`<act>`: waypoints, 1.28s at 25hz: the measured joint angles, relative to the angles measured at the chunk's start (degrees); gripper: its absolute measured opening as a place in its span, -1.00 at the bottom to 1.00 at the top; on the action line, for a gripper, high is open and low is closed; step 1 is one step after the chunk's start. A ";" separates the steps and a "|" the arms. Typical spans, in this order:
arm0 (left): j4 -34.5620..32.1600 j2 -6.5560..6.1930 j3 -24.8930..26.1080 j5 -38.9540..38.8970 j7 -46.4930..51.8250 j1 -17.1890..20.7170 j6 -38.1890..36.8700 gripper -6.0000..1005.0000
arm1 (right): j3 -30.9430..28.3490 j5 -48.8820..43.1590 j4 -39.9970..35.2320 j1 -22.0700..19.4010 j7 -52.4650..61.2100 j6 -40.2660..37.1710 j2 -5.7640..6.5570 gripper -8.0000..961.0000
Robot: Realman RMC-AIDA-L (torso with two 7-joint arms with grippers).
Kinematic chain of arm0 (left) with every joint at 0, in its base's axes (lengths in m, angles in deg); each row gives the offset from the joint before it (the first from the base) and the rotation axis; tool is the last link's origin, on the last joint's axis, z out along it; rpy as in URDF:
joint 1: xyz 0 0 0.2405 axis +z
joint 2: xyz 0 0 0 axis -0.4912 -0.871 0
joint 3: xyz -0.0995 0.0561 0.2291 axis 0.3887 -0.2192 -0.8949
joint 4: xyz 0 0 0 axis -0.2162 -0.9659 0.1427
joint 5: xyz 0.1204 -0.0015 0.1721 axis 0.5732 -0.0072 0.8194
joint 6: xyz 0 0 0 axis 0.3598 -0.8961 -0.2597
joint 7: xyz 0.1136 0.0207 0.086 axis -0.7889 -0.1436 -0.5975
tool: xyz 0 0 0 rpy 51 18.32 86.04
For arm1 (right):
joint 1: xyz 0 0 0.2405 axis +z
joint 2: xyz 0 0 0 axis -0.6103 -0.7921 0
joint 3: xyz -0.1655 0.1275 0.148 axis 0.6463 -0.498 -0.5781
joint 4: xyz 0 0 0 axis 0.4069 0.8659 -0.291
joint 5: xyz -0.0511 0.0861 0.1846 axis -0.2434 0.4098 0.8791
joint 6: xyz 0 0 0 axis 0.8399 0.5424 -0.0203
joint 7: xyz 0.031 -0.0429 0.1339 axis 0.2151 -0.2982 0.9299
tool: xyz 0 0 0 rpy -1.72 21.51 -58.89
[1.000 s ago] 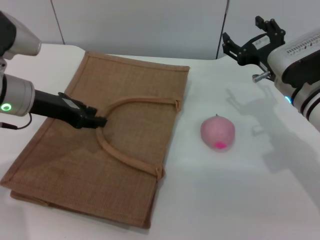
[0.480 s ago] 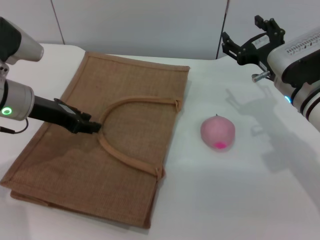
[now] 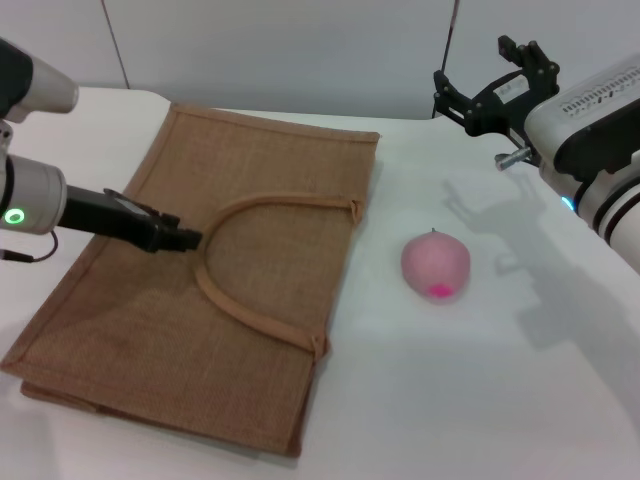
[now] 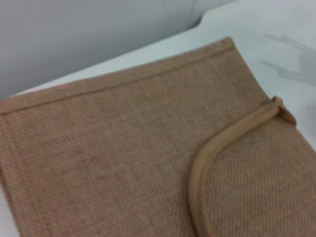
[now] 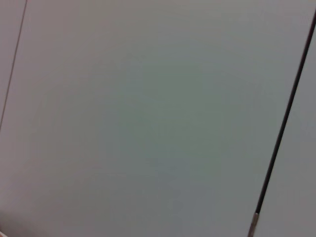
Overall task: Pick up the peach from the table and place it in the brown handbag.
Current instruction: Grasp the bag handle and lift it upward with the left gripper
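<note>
The peach (image 3: 436, 265), pale pink with a magenta patch, lies on the white table (image 3: 470, 390) to the right of the brown handbag (image 3: 150, 340). The bag lies flat, and its upper loop handle (image 3: 225, 300) rests on top of it. My left gripper (image 3: 190, 240) is low over the bag, its narrow tip part open at the outer bend of the handle. The left wrist view shows the bag's cloth (image 4: 113, 148) and the handle (image 4: 197, 173). My right gripper (image 3: 487, 78) is open and empty, held high over the table's far right, well behind the peach.
The table's far edge meets a grey wall (image 3: 300, 50) just behind the bag. The right wrist view shows only the wall (image 5: 148, 118). The right arm's white body (image 3: 600, 150) hangs over the table's right side.
My left gripper has drawn back to the left from the handle's bend, dipping and rising slightly. My right gripper has shifted a little to the left. The peach and bag have not moved.
</note>
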 joint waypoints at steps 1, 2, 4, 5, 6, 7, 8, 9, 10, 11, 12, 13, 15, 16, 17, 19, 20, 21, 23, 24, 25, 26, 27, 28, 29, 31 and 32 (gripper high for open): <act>0.00 0.00 0.74 -0.02 -0.01 -0.13 -0.08 -0.10 | 0.05 0.00 0.00 0.07 0.04 0.00 0.00 0.84; 0.00 0.01 1.44 -0.04 -0.01 -0.28 -0.17 -0.10 | 0.05 0.00 0.00 0.13 0.08 0.00 0.00 0.84; 0.00 0.02 2.23 -0.08 0.25 -0.57 -0.38 -0.10 | 0.05 0.00 -0.01 0.25 0.17 0.00 0.03 0.84; 0.00 0.02 2.38 -0.08 0.51 -0.67 -0.50 -0.10 | 0.05 0.00 -0.17 0.30 0.16 0.01 0.06 0.84; 0.00 0.04 2.46 -0.09 0.94 -0.81 -0.59 -0.10 | 0.05 0.00 -0.37 0.30 0.15 0.10 0.07 0.84; 0.00 0.09 2.50 -0.10 1.39 -0.98 -0.63 -0.10 | 0.05 0.00 -0.77 0.27 0.09 0.31 0.07 0.84; 0.00 0.15 2.51 -0.13 1.66 -1.07 -0.63 -0.10 | 0.05 0.00 -1.11 0.21 0.04 0.53 0.07 0.84; 0.00 0.29 2.51 -0.23 2.07 -1.28 -0.66 -0.10 | 0.04 0.00 -1.35 0.18 0.01 0.81 0.08 0.84; 0.03 0.44 2.52 -0.37 2.36 -1.49 -0.68 -0.10 | 0.05 0.00 -1.50 0.18 0.01 1.03 0.08 0.84; 0.11 0.56 2.53 -0.50 2.54 -1.63 -0.70 -0.10 | 0.04 0.00 -1.55 0.19 0.00 1.17 0.09 0.84; 0.37 0.70 2.54 -0.62 2.71 -1.90 -0.74 -0.10 | 0.04 0.00 -1.56 0.20 0.00 1.24 0.09 0.84; 0.64 0.76 2.54 -0.67 2.85 -2.15 -0.81 -0.10 | 0.05 0.00 -1.57 0.22 -0.01 1.24 0.09 0.84; 1.58 0.78 2.55 -0.69 3.12 -2.60 -1.20 -0.10 | 0.04 0.00 -1.58 0.22 -0.02 1.24 0.10 0.84; 1.89 0.78 2.56 -0.75 3.24 -2.75 -1.39 -0.10 | 0.04 0.00 -1.61 0.22 -0.02 1.24 0.10 0.84; 2.13 0.78 2.59 -0.90 3.32 -2.82 -1.54 -0.10 | 0.04 0.00 -1.71 0.22 -0.02 1.24 0.10 0.84; 2.35 0.82 2.64 -1.32 3.33 -2.83 -1.61 -0.10 | 0.04 0.00 -1.94 0.19 -0.03 1.24 0.10 0.84; 2.58 0.83 2.65 -1.63 3.34 -2.84 -1.66 -0.10 | 0.05 0.00 -2.02 0.17 -0.04 1.24 0.10 0.84; 2.87 0.83 2.66 -1.87 3.34 -2.84 -1.72 -0.10 | 0.04 0.00 -2.07 0.12 -0.04 1.24 0.10 0.84; 3.88 0.75 2.67 -2.18 3.33 -2.85 -2.16 -0.10 | 0.04 0.00 -2.08 0.03 -0.05 1.24 0.10 0.84; 4.38 0.69 2.67 -2.21 3.33 -2.85 -2.42 -0.10 | 0.05 0.00 -2.09 -0.02 -0.06 1.24 0.10 0.84; 4.81 0.62 2.68 -2.24 3.33 -2.86 -2.61 -0.10 | 0.05 0.00 -2.09 -0.05 -0.06 1.24 0.10 0.84; 5.06 0.57 2.69 -2.25 3.33 -2.87 -2.79 -0.10 | 0.04 0.00 -2.10 -0.07 -0.07 1.24 0.10 0.84; 5.28 0.54 2.69 -2.26 3.33 -2.87 -2.88 -0.10 | 0.05 0.00 -2.11 -0.08 -0.07 1.23 0.10 0.84; 5.34 0.53 2.70 -2.26 3.33 -2.87 -2.89 -0.10 | 0.04 0.00 -2.11 -0.08 -0.07 1.22 0.10 0.84; 5.38 0.53 2.70 -2.27 3.33 -2.87 -2.89 -0.10 | 0.04 0.00 -2.11 -0.08 -0.07 1.22 0.10 0.84; 5.39 0.54 2.70 -2.18 3.33 -2.87 -2.88 -0.10 | 0.04 0.00 -2.11 -0.07 -0.11 1.22 0.10 0.84; 5.44 0.56 2.70 -2.02 3.34 -2.87 -2.87 -0.10 | 0.05 0.00 -2.11 -0.06 -0.12 1.22 0.10 0.84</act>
